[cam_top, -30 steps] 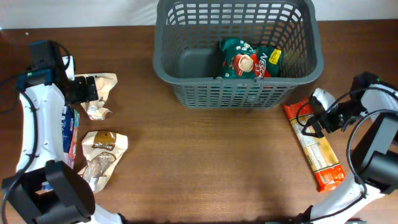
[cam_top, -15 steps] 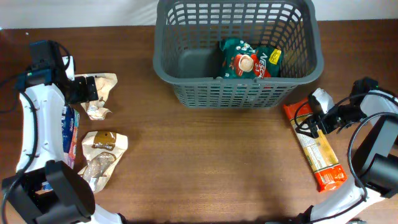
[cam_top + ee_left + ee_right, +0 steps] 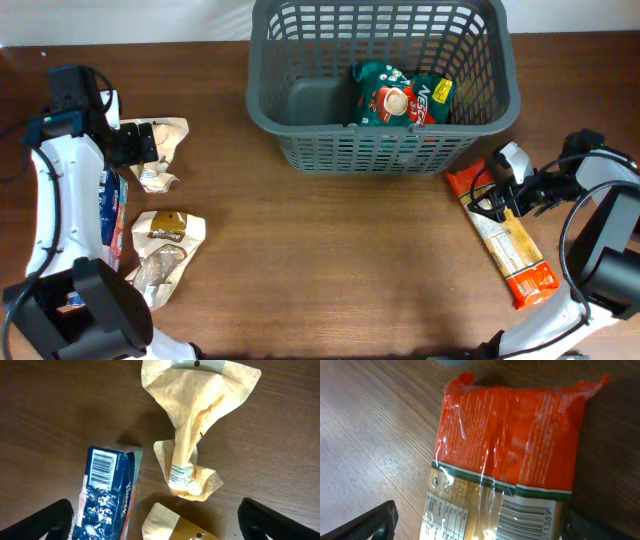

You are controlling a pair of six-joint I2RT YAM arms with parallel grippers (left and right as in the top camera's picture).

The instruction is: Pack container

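Note:
The dark grey basket [image 3: 330, 150] stands at the back middle of the table, with green packets [image 3: 400, 95] lying in its right half. A long orange and tan packet [image 3: 515, 255] lies flat on the table to the right of the basket. My right gripper [image 3: 497, 203] is open and straddles the packet's upper part; in the right wrist view the packet [image 3: 510, 425] lies between the spread fingers [image 3: 480, 527]. My left gripper [image 3: 140, 145] is open over a crumpled beige packet [image 3: 165, 150], which also shows in the left wrist view [image 3: 192, 435] ahead of the fingers [image 3: 155, 520].
A blue tissue pack [image 3: 107, 490] lies left of the crumpled packet and shows under the left arm in the overhead view [image 3: 112, 215]. Another beige snack packet [image 3: 165, 245] lies nearer the front left.
My right gripper has shifted left over the orange packet, and the packet's upper end has swung slightly left. The left arm has not moved.

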